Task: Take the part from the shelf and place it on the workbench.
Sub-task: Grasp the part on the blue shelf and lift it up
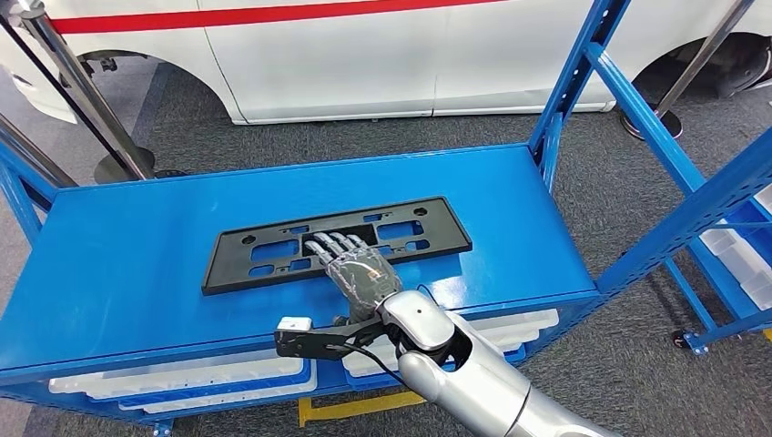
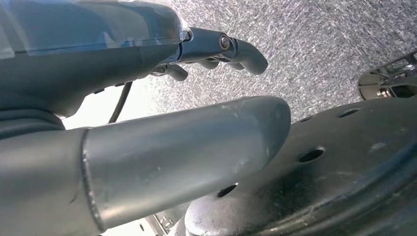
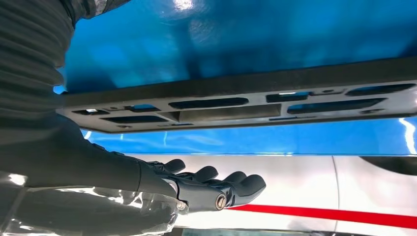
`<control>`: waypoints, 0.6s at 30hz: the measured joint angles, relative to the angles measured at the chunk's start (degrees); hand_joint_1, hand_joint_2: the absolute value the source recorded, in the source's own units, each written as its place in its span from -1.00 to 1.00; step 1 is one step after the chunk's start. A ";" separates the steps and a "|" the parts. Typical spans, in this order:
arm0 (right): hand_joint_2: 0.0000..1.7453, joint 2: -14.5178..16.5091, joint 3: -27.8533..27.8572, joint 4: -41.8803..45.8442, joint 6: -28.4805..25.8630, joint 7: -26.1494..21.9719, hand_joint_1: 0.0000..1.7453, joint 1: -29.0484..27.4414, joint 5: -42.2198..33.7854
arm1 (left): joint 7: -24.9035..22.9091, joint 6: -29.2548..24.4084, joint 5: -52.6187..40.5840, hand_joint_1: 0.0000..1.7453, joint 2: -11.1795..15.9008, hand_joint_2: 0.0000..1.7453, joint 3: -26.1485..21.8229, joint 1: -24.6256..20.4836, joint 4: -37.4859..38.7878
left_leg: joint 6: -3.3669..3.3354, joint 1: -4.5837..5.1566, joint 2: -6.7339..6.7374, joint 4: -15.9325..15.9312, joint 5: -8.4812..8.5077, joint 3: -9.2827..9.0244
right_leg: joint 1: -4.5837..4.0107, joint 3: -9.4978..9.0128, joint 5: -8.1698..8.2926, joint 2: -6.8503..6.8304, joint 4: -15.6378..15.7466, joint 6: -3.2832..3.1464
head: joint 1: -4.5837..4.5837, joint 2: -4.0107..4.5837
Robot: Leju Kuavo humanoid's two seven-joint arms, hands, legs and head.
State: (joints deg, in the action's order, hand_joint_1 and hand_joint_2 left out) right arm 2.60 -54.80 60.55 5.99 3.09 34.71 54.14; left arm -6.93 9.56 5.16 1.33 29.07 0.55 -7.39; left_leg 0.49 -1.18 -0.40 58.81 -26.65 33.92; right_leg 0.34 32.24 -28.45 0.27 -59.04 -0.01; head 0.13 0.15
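While right robot hand (image 1: 357, 270) hovers spread, ungrasping, over part (image 1: 273, 258), blue shelf (image 1: 118, 273) edges well apart.

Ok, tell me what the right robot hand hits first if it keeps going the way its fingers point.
Probably nothing new: the right robot hand already hovers over the black plate; whether it touches is unclear. Beyond lies bare blue shelf top.

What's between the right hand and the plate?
Nothing. In the head view the right hand hangs over the plate's middle; the right wrist view shows open air between its fingers and the plate.
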 joint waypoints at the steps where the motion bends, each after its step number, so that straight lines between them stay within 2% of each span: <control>1: 1.00 0.00 0.00 -0.35 -0.62 0.18 -1.00 -0.01 0.46 | -0.01 -0.01 0.01 -1.00 0.00 -1.00 0.00 0.00 0.00 | 0.00 0.00 0.00 0.00 0.00 0.00 | 0.00 0.00 0.00 0.00 0.00 0.00 | 0.00 0.00; 7: 1.00 0.13 0.58 -3.44 -4.28 1.23 -1.00 0.03 4.24 | -0.17 0.08 0.00 -1.00 0.00 -1.00 0.00 0.01 0.00 | 0.00 0.00 0.00 0.00 0.00 0.00 | 0.00 0.00 0.00 0.00 0.00 0.00 | 0.00 0.00; 18: 1.00 1.02 4.03 -9.76 -5.94 2.67 -1.00 1.31 8.31 | -0.16 0.13 0.01 -1.00 0.00 -1.00 0.00 0.00 0.00 | 0.00 0.00 0.00 0.00 0.00 0.00 | 0.00 -0.01 0.00 -0.01 -0.01 0.00 | 0.00 0.00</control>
State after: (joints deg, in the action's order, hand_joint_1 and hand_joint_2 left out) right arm 3.62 -50.77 50.78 0.05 5.76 36.02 62.45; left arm -7.09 9.68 5.17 1.33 29.07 0.56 -7.39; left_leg 0.49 -1.18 -0.41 58.81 -26.65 33.92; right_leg 0.34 32.24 -28.45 0.26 -59.05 -0.01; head 0.13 0.15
